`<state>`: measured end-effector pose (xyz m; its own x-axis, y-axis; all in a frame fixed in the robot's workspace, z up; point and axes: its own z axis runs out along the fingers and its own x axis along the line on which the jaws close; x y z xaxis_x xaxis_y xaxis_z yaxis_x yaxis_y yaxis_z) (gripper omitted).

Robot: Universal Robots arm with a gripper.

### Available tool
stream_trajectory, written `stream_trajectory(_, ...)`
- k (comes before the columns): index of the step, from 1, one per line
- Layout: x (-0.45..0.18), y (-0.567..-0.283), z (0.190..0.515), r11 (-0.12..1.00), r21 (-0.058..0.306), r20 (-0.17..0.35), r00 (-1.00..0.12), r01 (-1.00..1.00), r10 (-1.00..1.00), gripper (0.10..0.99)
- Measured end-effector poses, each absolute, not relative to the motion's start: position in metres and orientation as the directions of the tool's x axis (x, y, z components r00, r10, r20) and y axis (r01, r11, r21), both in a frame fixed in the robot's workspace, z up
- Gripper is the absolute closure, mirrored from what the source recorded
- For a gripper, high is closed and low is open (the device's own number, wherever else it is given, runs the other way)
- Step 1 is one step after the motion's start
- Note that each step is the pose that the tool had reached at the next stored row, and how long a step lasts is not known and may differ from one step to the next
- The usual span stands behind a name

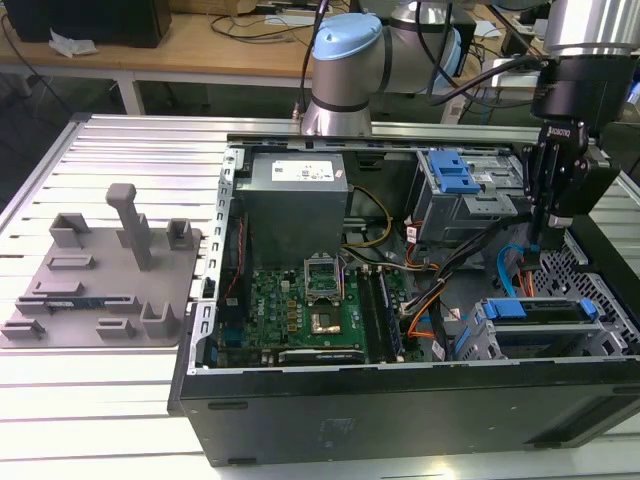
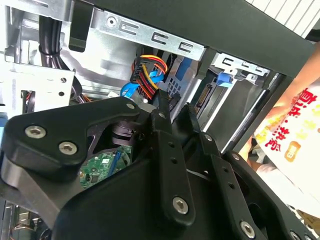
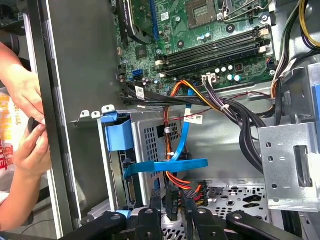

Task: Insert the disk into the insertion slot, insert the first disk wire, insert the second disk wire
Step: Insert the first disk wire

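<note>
The disk (image 1: pixel 545 338), silver in its blue caddy (image 3: pixel 119 134), lies inside the insertion slot (image 3: pixel 150 142), the low perforated grey cage at the case's front on the exterior view's right. My gripper (image 1: pixel 537 250) hangs just behind that cage. In both wrist views its fingers (image 3: pixel 150 220) stand part open by a black connector (image 3: pixel 172 200) with red, orange and yellow wires (image 2: pixel 147 67), close to the disk's rear edge. A flat blue cable (image 3: pixel 170 166) runs across towards the back of the disk; whether it is plugged in I cannot tell.
The taller cage with a blue latch (image 1: pixel 458 180) stands beside the gripper. Wire bundles (image 3: pixel 235 120) cross over to the motherboard (image 1: pixel 320 300). A person's hands (image 3: pixel 27 130) rest at the case's outer wall. A grey fixture plate (image 1: pixel 100 280) lies outside the case.
</note>
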<state>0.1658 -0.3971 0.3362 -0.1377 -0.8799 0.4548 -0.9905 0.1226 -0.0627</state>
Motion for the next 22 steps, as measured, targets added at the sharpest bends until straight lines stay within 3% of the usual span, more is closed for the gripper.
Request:
stream_trajectory(2, 0.166, -0.397, 0.336, 0.123, -0.063, 0.455, -0.138, -0.99, -0.88, 0.808)
stream_trajectory(3, 0.166, -0.397, 0.336, 0.123, -0.063, 0.455, -0.138, -0.99, -0.88, 0.918)
stream_trajectory(11, 0.166, -0.401, 0.336, 0.123, -0.061, 0.445, -0.138, -0.99, -0.885, 0.918)
stream_trajectory(19, 0.166, -0.42, 0.342, 0.128, -0.051, 0.373, -0.138, -0.99, -0.918, 0.918)
stream_trajectory(22, 0.166, -0.428, 0.346, 0.13, -0.045, 0.323, -0.138, -0.99, -0.936, 0.918)
